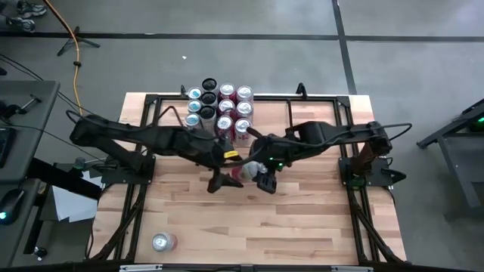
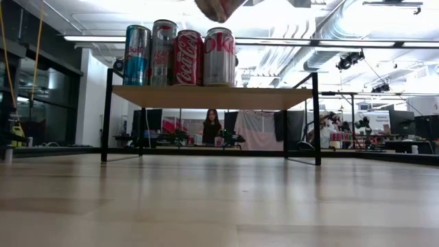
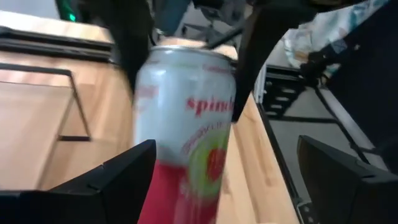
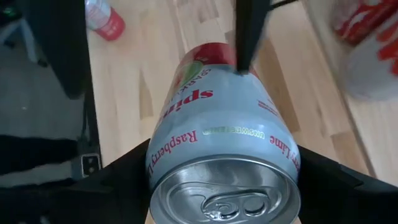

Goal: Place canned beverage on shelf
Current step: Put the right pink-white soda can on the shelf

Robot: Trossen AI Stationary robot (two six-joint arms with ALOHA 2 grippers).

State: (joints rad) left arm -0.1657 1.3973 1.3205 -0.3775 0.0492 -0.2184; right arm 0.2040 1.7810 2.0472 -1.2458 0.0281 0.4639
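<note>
Handing a can across mid-air is the step in hand, judging by both tools meeting over the desk (image 1: 302, 219) at the centre of the high view. The shelf (image 2: 212, 97) sits in the upper middle of the low view, with a block of cans (image 2: 180, 56) packed on its left part; its right part looks free.

The right tool (image 4: 224, 186) pinches the raspberry-lime can (image 4: 230, 118) near its lid end, dark fingers on either side of it. The left tool (image 3: 224, 168) is spread wide, fingers clear of the can's sides, so the weight looks to be with the right arm only. The can hangs above the desk, centre frame in the high view, below the shelf in that picture and not yet on it.

Next move, as I read it:
- The left tool closes on the can and takes it over.
- The right tool opens and lets go, then the left arm carries the can toward the top of the frame and sets it upright on the plank beside the standing cans without knocking them.

A spare can (image 1: 163, 242) lies at the lower left of the desk.
</note>
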